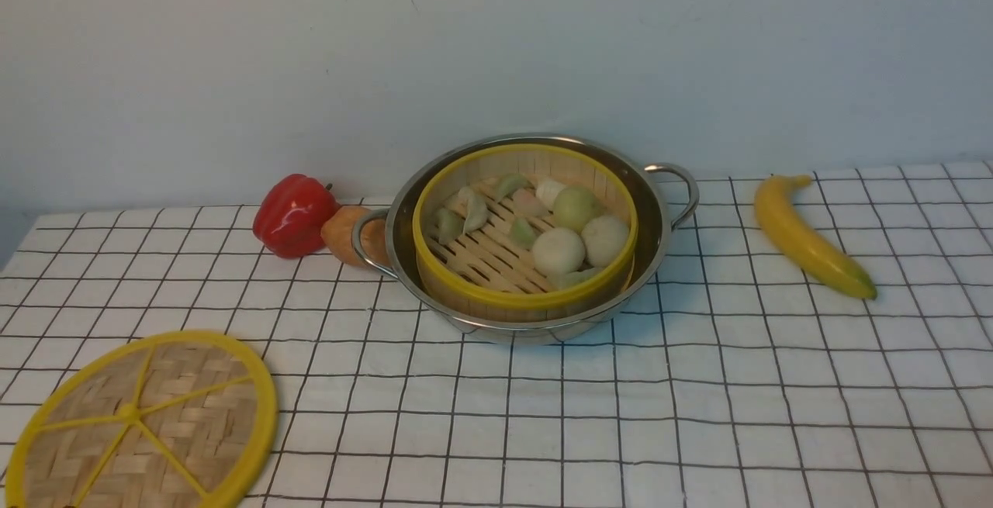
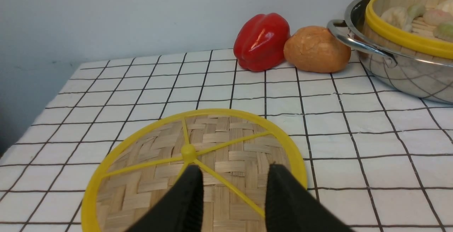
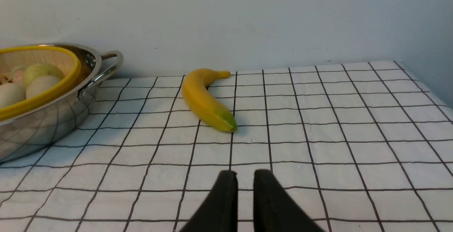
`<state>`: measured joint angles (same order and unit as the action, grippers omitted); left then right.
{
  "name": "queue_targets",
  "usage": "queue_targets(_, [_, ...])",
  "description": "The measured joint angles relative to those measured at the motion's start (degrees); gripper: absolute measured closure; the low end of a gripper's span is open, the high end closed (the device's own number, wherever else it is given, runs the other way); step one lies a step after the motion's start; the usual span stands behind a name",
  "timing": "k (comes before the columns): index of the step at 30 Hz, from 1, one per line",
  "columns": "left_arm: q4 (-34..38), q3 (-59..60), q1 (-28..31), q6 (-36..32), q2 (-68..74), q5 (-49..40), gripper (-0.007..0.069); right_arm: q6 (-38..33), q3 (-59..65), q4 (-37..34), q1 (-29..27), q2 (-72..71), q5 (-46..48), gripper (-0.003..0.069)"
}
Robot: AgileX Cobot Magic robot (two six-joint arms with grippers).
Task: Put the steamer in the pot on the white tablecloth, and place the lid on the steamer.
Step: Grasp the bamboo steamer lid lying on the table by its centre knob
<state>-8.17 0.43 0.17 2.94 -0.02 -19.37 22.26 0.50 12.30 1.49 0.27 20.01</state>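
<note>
The steamer (image 1: 524, 300), a bamboo basket with a yellow rim, sits inside the shiny pot (image 1: 658, 217) on the white tablecloth (image 1: 698, 415). Buns and dumplings (image 1: 558, 250) lie on its slatted floor. The lid (image 1: 155, 423) lies flat on the cloth at the front left, apart from the pot. In the left wrist view my left gripper (image 2: 233, 168) hovers over the lid (image 2: 212, 143), its jaws partly open astride a yellow spoke. My right gripper (image 3: 245, 172) is over bare cloth, a narrow gap between its fingers and nothing in it. Neither gripper shows in the front view.
A red pepper (image 1: 293, 215) and a brown bread roll (image 1: 341, 233) sit against the pot's left handle. A banana (image 1: 811, 240) lies right of the pot, also seen ahead of the right gripper as the banana (image 3: 205, 101). A grey wall stands behind.
</note>
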Motion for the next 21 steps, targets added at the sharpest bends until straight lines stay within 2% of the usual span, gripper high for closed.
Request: queue_targets(21, [-0.1,0.0,0.0,0.0,0.0,0.0,0.0382,0.0,0.0,-0.1,0.7,0.0,0.1,0.0508])
